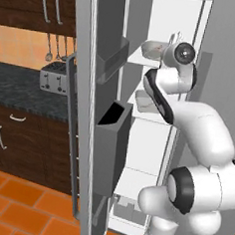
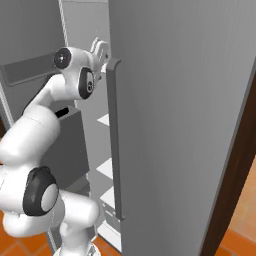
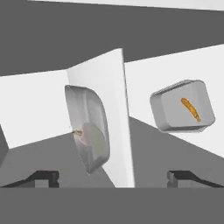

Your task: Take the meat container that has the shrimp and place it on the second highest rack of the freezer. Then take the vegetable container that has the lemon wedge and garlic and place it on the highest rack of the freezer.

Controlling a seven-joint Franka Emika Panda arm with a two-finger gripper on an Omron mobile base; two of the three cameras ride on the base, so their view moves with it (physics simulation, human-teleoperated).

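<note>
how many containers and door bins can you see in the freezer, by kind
containers: 2, the one with the shrimp and the one with the lemon wedge and garlic
grey door bins: 2, upper and lower
total: 4

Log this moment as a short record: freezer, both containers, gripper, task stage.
freezer: door swung open, white interior showing, grey door bins on the inside of the door
shrimp container: grey tray with one small orange shrimp in it, lying on a white shelf
second container: grey tray seen edge-on beside a white shelf edge; contents too faint to name
gripper: open, holding nothing, fingertips spread wide, facing both trays
task stage: both trays sit inside the freezer; which racks they are on cannot be told
</note>
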